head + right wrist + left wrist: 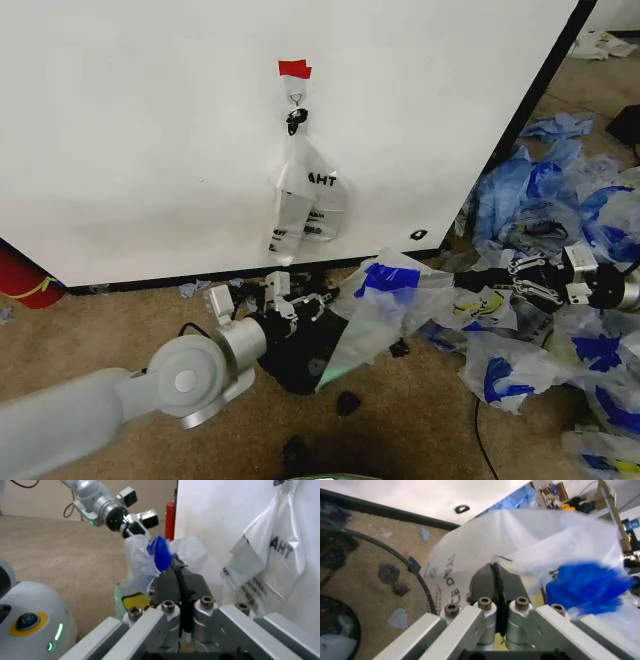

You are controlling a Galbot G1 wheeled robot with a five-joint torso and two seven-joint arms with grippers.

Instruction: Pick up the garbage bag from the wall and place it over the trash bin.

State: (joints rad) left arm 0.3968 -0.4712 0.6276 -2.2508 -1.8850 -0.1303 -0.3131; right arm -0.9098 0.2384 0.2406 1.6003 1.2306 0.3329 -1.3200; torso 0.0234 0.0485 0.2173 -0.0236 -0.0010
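The garbage bag, thin white plastic with blue patches and a yellow face, is stretched low between my two grippers, off the wall. My left gripper is shut on one edge of it, just above the black trash bin. Out to the right, my right gripper is shut on the other edge. In the left wrist view the closed fingers pinch the garbage bag beside the trash bin's mesh rim. The right wrist view shows the right gripper clamped on the garbage bag.
A narrower white bag with black lettering hangs from the hook under red tape. Many loose plastic bags cover the carpet at right. A red cylinder stands at far left. Small black scraps lie near the bin.
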